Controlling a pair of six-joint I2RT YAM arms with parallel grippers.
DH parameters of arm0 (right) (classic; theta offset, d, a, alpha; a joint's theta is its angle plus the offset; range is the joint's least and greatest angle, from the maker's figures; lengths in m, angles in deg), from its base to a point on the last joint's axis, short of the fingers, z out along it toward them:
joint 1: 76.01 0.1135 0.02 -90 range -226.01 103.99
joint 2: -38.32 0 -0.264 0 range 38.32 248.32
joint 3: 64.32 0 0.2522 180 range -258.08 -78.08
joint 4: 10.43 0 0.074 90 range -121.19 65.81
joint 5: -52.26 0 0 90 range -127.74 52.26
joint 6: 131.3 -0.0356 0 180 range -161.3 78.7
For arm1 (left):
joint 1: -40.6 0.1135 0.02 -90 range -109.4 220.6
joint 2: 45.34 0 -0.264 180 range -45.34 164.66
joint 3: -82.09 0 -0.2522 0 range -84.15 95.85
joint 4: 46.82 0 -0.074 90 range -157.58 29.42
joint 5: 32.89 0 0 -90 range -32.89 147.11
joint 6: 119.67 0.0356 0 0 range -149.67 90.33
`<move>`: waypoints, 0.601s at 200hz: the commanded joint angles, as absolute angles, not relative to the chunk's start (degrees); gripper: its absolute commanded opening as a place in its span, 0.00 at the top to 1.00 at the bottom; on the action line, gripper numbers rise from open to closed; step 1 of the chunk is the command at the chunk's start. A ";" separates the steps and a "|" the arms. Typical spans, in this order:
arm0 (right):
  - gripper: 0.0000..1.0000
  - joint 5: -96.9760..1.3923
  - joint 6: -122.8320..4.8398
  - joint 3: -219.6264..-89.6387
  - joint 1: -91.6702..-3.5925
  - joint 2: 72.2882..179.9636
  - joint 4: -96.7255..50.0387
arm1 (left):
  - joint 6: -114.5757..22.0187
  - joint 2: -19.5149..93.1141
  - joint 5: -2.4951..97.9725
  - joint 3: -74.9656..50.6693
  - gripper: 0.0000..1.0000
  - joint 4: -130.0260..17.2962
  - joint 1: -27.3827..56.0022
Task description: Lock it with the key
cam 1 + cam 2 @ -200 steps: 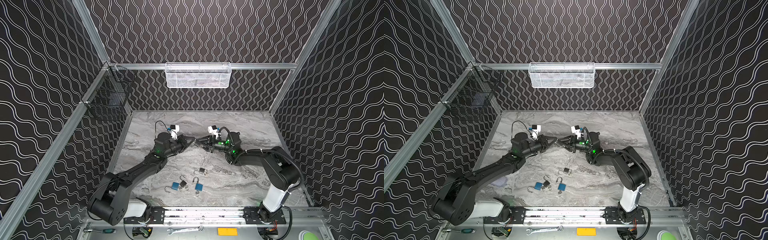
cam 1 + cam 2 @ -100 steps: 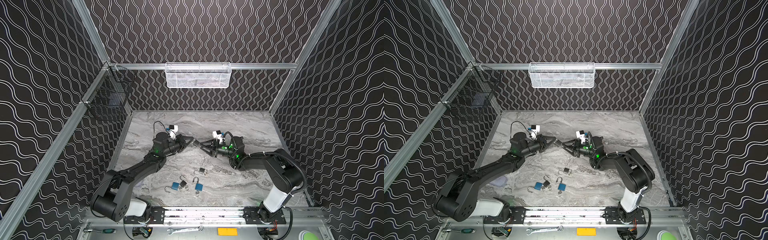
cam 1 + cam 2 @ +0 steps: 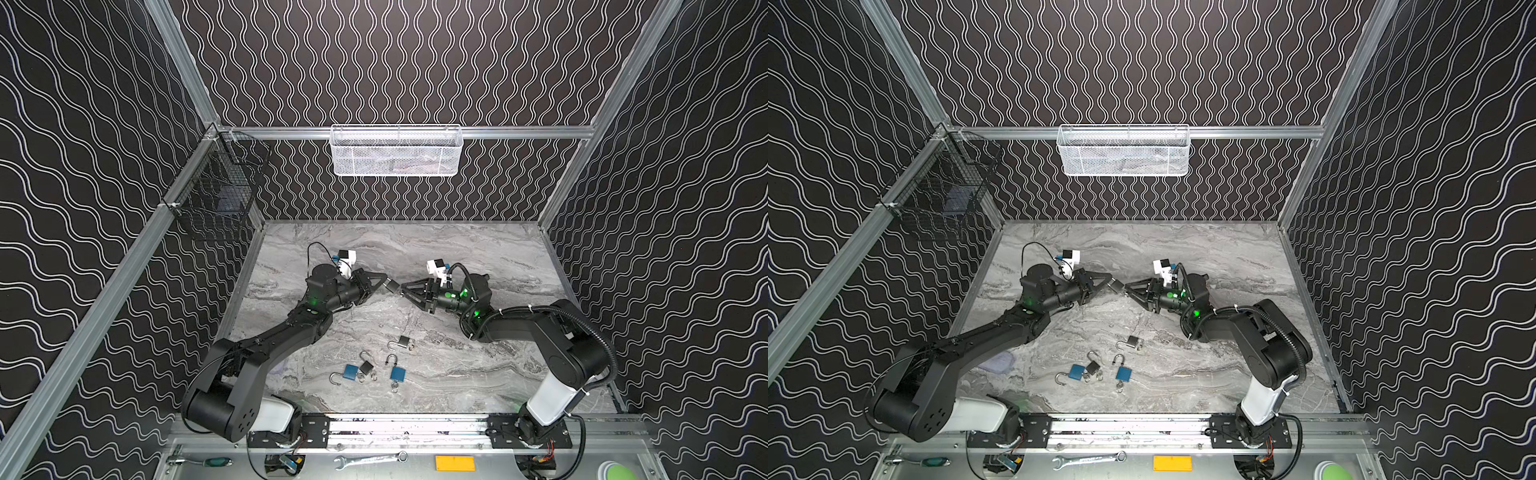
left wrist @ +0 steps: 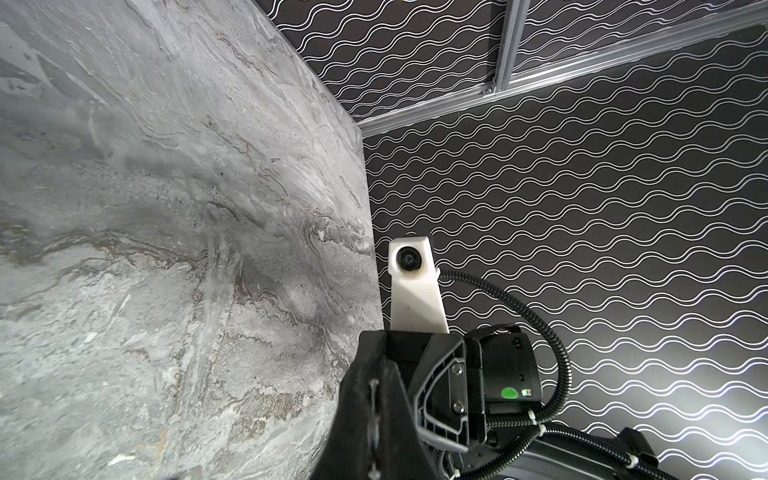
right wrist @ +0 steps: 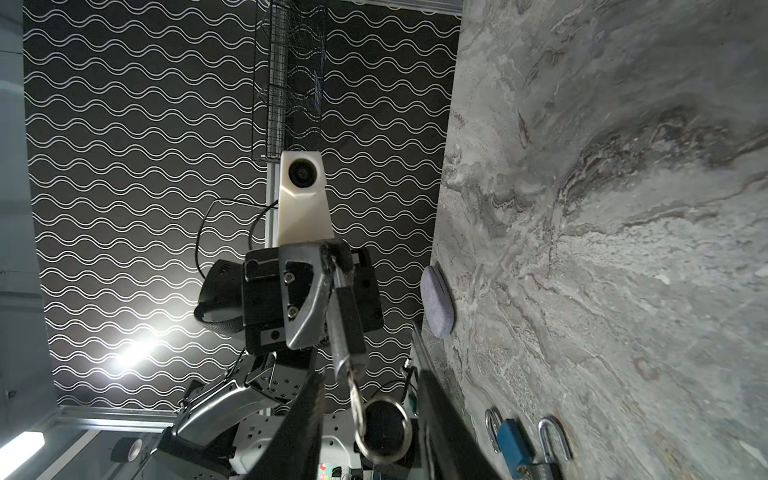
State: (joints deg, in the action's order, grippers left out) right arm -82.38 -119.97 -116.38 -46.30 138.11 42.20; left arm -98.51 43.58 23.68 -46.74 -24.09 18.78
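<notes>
Left pincer (image 3: 383, 282) clamped padlock (image 3: 391, 285); right pincer (image 3: 403, 292) gaped around inserted key (image 5: 352, 368); turning step, seemingly: you needed to grip first.

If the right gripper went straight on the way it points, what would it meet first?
Most likely the key ring, which lies between the right gripper's open jaws, then the padlock it hangs from, clamped in the left gripper. Depth is unclear.
</notes>
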 commanded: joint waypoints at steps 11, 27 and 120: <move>0.64 -82.34 -120.08 -116.81 -45.79 138.34 45.09 | -99.03 43.99 23.28 -46.88 1.00 -20.16 18.80; 0.67 -82.56 -119.70 -117.27 -45.53 138.43 44.22 | -98.95 43.87 23.23 -46.83 1.00 -20.32 18.85; 0.82 -83.01 -122.07 -117.72 -44.70 140.10 47.43 | -99.28 44.48 23.58 -47.16 1.00 -19.18 18.85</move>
State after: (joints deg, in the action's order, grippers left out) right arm -82.43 -121.02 -117.17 -44.97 139.80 43.51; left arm -98.69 44.17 23.72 -47.11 -22.59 18.82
